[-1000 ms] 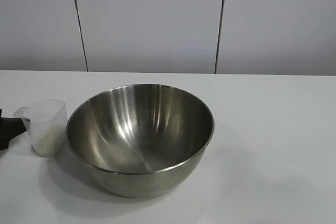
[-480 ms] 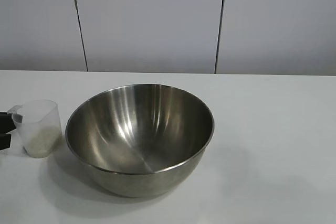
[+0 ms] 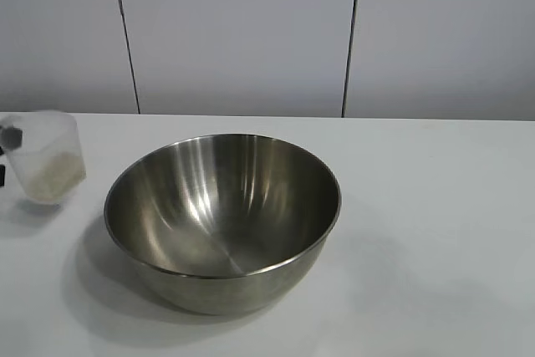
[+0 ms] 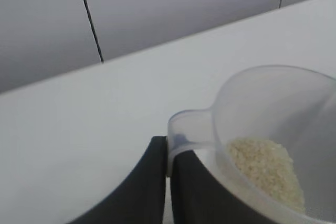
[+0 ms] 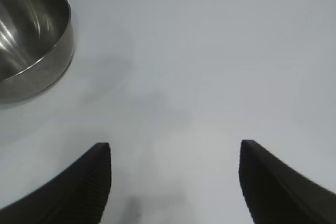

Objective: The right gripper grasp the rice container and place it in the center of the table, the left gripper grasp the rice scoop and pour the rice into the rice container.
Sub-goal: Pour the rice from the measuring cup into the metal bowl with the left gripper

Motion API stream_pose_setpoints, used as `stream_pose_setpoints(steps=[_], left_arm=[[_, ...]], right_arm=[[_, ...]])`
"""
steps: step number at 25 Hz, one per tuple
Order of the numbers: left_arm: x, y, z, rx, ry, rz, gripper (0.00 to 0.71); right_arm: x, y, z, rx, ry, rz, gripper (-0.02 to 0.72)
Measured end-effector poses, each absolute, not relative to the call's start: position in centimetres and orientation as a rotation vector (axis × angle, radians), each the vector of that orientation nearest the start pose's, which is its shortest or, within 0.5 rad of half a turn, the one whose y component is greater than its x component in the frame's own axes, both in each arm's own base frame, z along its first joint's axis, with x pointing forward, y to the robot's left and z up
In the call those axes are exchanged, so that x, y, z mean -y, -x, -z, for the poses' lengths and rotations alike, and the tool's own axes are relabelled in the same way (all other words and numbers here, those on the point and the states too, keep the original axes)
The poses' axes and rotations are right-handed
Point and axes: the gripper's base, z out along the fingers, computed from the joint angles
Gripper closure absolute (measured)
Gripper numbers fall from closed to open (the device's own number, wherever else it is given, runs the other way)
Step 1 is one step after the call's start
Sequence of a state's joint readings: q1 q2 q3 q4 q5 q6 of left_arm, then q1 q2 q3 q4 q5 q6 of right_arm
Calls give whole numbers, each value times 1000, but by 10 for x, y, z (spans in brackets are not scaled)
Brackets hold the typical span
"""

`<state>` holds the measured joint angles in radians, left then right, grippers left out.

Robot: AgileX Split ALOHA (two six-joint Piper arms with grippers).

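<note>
Left fingers (image 4: 157, 182) pinching rice scoop (image 4: 273, 129) tab, scoop lifted

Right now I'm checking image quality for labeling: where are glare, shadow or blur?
Exterior view: bright streaks of glare inside the rice container, soft shadow on the table to its left. Left wrist view: the rice scoop close and soft-edged. Right wrist view: fingertips blurred.

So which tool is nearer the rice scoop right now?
Left. The left tool is shut on the tab handle of the rice scoop, lifted beside the rice container. The right tool hangs open over bare table, beyond the container's other side.
</note>
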<state>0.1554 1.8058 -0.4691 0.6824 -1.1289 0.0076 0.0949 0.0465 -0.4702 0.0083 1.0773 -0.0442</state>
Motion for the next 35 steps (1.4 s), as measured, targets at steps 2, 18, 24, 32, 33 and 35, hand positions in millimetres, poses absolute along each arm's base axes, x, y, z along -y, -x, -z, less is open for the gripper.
stream_pose_setpoints(steps=[2, 18, 24, 32, 33, 35], left_arm=[[21, -277, -162, -1601, -665, 154, 701], [127, -231, -195, -1346, -1364, -393, 702], [138, -227, -203, -1169, -1494, -710, 702], [166, -230, -224, -828, -1666, -941, 702], [167, -231, -222, -794, -1699, -972, 702], [170, -234, -214, -747, -1762, -1008, 702]], right_arm=[[-1, -4, -268, -2132, 149, -40, 231], [-1, -4, -268, -2133, 149, -40, 231], [-1, -4, -268, -2133, 149, -40, 231], [-1, -4, -268, -2133, 149, -40, 231], [-1, -4, -268, -2133, 149, -40, 231], [-1, -4, -268, -2132, 149, -40, 231]])
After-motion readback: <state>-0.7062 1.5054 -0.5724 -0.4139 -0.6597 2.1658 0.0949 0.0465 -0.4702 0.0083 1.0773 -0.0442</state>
